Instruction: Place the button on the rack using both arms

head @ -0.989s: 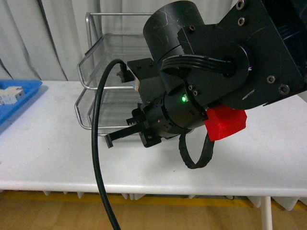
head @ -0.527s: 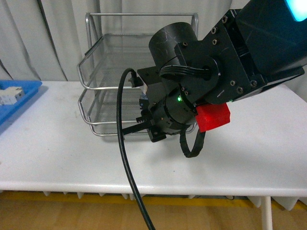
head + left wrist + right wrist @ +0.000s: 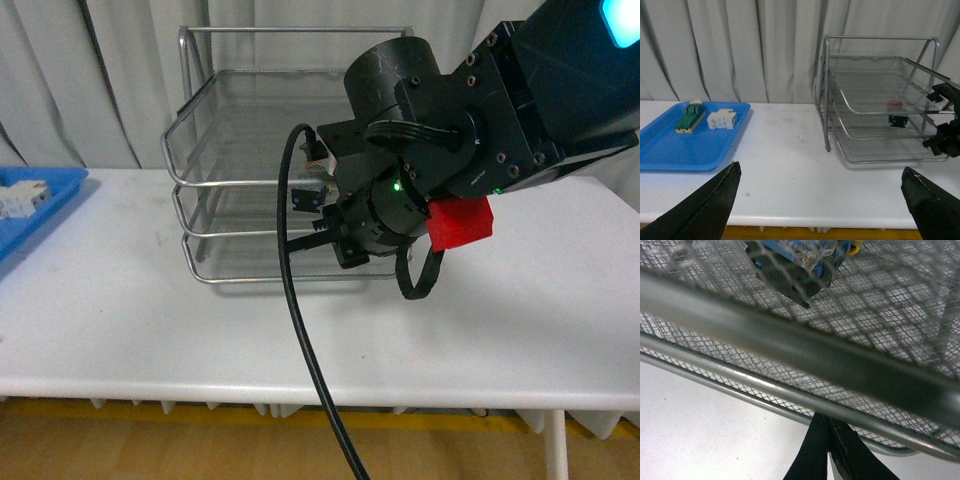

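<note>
Left wrist view — the button [image 3: 896, 113] is sitting on the rack's [image 3: 875, 105] middle shelf; left gripper [image 3: 820, 200] is spread wide, right gripper [image 3: 827, 452] pressed together, empty.

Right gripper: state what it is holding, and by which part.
Nothing. The right gripper has its black fingers closed together with nothing between them, below the silver wire-mesh rack's rail. The red-capped push-button sits on the rack's middle tier, apart from it.

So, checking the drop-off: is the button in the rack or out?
In. The button sits on the middle tier of the rack, apart from the right gripper.
</note>
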`<action>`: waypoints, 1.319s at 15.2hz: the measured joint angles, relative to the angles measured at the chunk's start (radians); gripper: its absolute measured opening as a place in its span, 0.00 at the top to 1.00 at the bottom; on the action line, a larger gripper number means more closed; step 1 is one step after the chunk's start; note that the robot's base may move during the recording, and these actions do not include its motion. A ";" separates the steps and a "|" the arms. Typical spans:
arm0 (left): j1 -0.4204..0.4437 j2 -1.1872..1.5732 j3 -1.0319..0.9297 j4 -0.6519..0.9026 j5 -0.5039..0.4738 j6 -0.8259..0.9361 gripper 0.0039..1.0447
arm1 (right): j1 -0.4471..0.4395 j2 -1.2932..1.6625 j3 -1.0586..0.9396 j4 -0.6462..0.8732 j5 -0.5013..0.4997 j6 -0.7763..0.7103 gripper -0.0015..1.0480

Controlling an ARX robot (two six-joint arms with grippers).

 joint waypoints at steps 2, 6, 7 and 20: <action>0.000 0.000 0.000 0.000 0.000 0.000 0.06 | 0.004 -0.079 -0.124 0.055 -0.022 0.007 0.98; 0.000 0.000 0.000 0.000 0.000 0.000 0.06 | 0.010 -0.343 -0.427 0.227 -0.069 -0.001 0.98; 0.000 0.000 0.000 0.000 0.000 0.000 0.06 | 0.006 -0.433 -0.532 0.287 -0.076 -0.005 0.98; 0.000 0.000 0.000 0.000 0.000 0.000 0.06 | -0.449 -1.606 -1.405 0.559 -0.034 0.010 0.98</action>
